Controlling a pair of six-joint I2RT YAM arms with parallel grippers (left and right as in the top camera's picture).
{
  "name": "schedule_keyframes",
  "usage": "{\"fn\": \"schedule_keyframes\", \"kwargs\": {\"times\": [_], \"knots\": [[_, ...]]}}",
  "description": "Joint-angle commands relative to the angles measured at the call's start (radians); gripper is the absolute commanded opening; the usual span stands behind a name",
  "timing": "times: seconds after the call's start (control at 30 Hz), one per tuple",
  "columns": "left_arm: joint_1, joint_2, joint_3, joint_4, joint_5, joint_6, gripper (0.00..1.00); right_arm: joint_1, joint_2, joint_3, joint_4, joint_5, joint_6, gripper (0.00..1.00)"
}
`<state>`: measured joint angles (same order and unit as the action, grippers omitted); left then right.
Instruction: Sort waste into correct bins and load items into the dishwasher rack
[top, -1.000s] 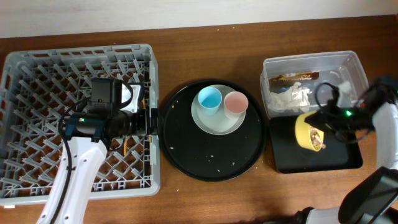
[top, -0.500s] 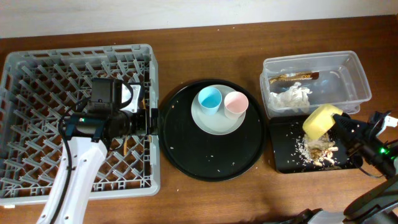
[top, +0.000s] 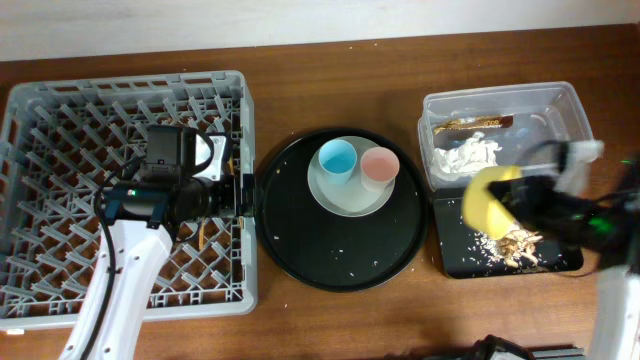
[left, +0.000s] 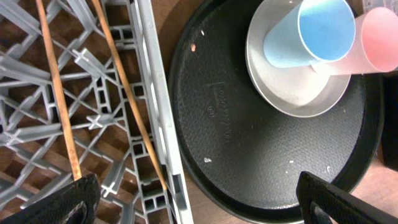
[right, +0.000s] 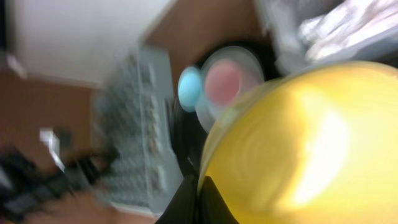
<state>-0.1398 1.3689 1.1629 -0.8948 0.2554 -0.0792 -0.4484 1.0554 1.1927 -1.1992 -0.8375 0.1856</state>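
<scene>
From above, the dishwasher rack (top: 60, 130) fills the left side of the counter (top: 330, 320), with the left arm reaching over it and the left claw (top: 243, 195) at the rack's right wall, next to the round black tray (top: 300, 240). On that tray sits the plate (top: 345, 195), carrying the blue cup (top: 337, 158) and the pink cup (top: 379, 167) side by side. At far right, the clear tub (top: 560, 105) holds the napkin (top: 465, 155) and the wrapper (top: 478, 124). In front of it, the shallow black tray (top: 455, 255) has food scraps (top: 512, 242) lying in it. The right claw (top: 515, 195) grips the yellow bowl (top: 490, 200) above this tray – the arm is smeared by blur.

The left wrist camera shows the left claw (left: 199, 202) spread wide and empty, its fingertips (left: 78, 199) in the bottom corners. The two chopsticks (left: 59, 99) lie slanted inside the rack, and the plate and both cups lie at upper right.

The right wrist view is badly blurred – the yellow bowl (right: 298, 143) fills its lower right, with a dark finger (right: 186, 202) against its rim. Beyond are both cups and the rack.
</scene>
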Motion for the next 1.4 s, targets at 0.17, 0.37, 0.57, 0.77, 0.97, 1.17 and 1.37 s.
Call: {"fn": "schedule_keyframes", "kwargs": {"times": [0.17, 0.37, 0.57, 0.77, 0.97, 1.17, 1.37], "knots": [[0.001, -0.002, 0.008, 0.002, 0.011, -0.006, 0.99, 1.125, 0.276, 0.018, 0.184, 0.692, 0.250, 0.04], [0.001, -0.002, 0.008, 0.003, 0.011, -0.006, 0.99, 1.252, 0.674, 0.032, 0.354, 0.692, 0.225, 0.27], [0.001, -0.002, 0.008, 0.003, 0.011, -0.006, 0.99, 1.115, 0.650, 0.314, 0.285, 0.906, -0.087, 0.68], [0.001, -0.002, 0.008, 0.002, 0.011, -0.006, 0.99, 1.115, 0.818, 0.286, 0.502, 0.982, -0.171, 0.54], [0.001, -0.002, 0.008, 0.003, 0.011, -0.006, 0.99, 1.115, 0.916, 0.286, 0.541, 1.080, -0.170, 0.44], [0.001, -0.002, 0.008, 0.002, 0.011, -0.006, 0.99, 1.117, 0.903, 0.351, 0.519, 1.059, -0.171, 0.04], [0.001, -0.002, 0.008, 0.003, 0.011, -0.006, 0.99, 1.077, 0.571, 0.721, -0.071, 0.937, -0.208, 0.04]]}}
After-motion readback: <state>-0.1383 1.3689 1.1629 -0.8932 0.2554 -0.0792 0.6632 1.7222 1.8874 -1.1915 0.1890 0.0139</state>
